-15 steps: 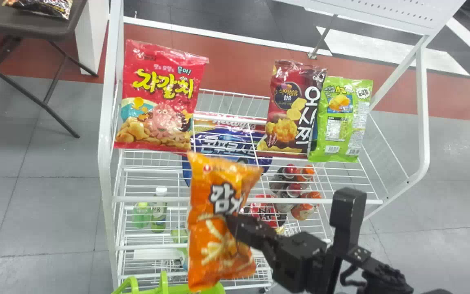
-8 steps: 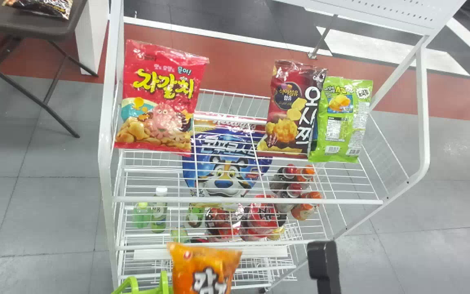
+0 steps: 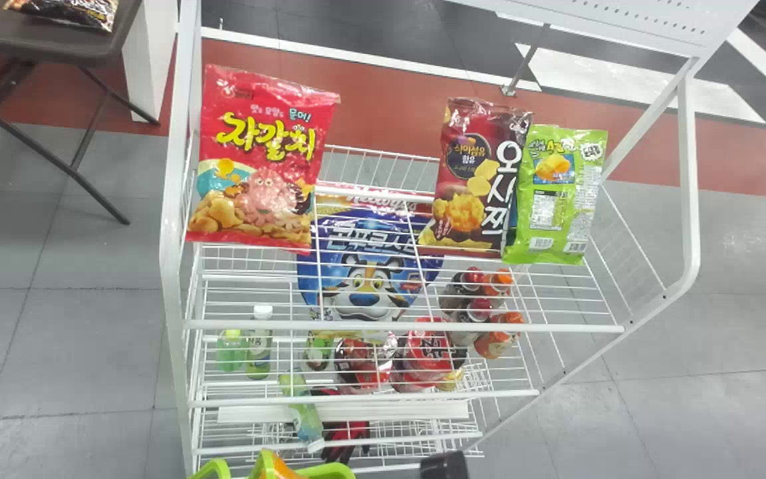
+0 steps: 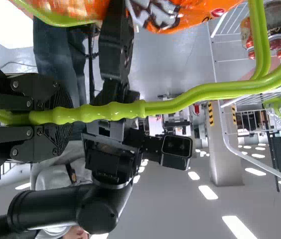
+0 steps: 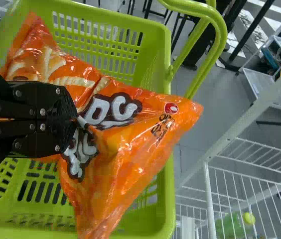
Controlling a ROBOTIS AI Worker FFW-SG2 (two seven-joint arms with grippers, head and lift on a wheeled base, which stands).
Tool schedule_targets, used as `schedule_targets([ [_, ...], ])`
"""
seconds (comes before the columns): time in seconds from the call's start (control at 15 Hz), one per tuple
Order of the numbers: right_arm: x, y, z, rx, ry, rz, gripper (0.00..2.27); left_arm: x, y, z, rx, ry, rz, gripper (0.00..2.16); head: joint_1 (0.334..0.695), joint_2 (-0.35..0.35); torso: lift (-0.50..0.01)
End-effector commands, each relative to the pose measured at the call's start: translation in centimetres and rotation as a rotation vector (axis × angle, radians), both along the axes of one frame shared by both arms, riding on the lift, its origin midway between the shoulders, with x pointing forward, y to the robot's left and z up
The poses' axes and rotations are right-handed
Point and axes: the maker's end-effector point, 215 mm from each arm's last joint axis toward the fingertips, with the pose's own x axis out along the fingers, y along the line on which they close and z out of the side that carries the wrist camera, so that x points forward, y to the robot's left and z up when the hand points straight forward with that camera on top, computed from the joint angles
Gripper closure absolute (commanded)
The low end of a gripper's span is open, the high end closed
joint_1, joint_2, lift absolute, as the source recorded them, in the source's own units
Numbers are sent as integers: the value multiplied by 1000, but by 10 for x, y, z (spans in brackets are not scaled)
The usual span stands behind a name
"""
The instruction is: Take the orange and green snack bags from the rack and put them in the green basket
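At the head view's bottom edge is part of my right arm's gripper assembly, the right gripper (image 3: 445,466). The right wrist view has the right gripper (image 5: 73,119) shut on the orange snack bag (image 5: 130,149), held over the green basket (image 5: 168,199). My left gripper (image 4: 56,117) is shut around the handle of the green basket (image 4: 180,102). The basket's rim (image 3: 330,471) and a bit of the orange bag (image 3: 280,469) show at the bottom of the head view. The green snack bag (image 3: 556,196) leans upright at the right end of the rack's top shelf.
On the white rack (image 3: 403,327), a red bag (image 3: 260,159) stands at the left and a dark red bag (image 3: 476,176) touches the green one. Bottles (image 3: 260,342) and a blue bag (image 3: 370,259) are lower down. A dark table (image 3: 57,40) stands behind left.
The right arm has brought the orange bag down and toward the robot, from in front of the rack to the basket at the bottom edge. The bags on the rack have kept their places.
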Motion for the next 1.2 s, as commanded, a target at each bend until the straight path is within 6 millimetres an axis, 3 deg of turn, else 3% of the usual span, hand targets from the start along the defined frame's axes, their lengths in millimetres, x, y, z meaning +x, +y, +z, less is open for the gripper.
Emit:
schedule_targets([
  [0.0, -2, 24, -8, -3, -9, 47, 2243, -2, 0, 2, -5, -10, 4, 2148, 695, -350, 0],
  [0.2, -31, 35, -24, -40, 49, 116, 2243, -4, 1, 4, -11, -16, 8, 2148, 695, -350, 0],
  [0.33, -56, 25, -35, -116, 121, 154, 2115, -4, 1, 5, -12, -18, 6, 2148, 695, -350, 0],
  [0.4, -85, 12, -36, -171, 225, 198, 1578, -6, 1, 5, -13, -13, 6, 2148, 695, -350, 0],
  [0.47, -110, 1, -32, -214, 311, 238, 549, -6, 1, 5, -14, -17, 7, 2148, 695, -350, 0],
  [0.53, -112, -4, -28, -234, 308, 243, -2, -6, 1, 4, -14, -20, 8, 2148, 695, -350, 0],
  [0.73, -59, -13, -16, -246, 117, 138, 60, -3, 3, 5, -18, -29, 14, 2148, 695, -350, 0],
  [0.93, -3, -39, -2, -279, -29, 34, 63, -5, 3, 5, -20, -28, 15, 2148, 695, -350, 0],
  [1.13, 59, -61, 31, -267, -196, -89, 66, -5, 5, 5, -19, -28, 18, 2148, 695, -350, 0],
])
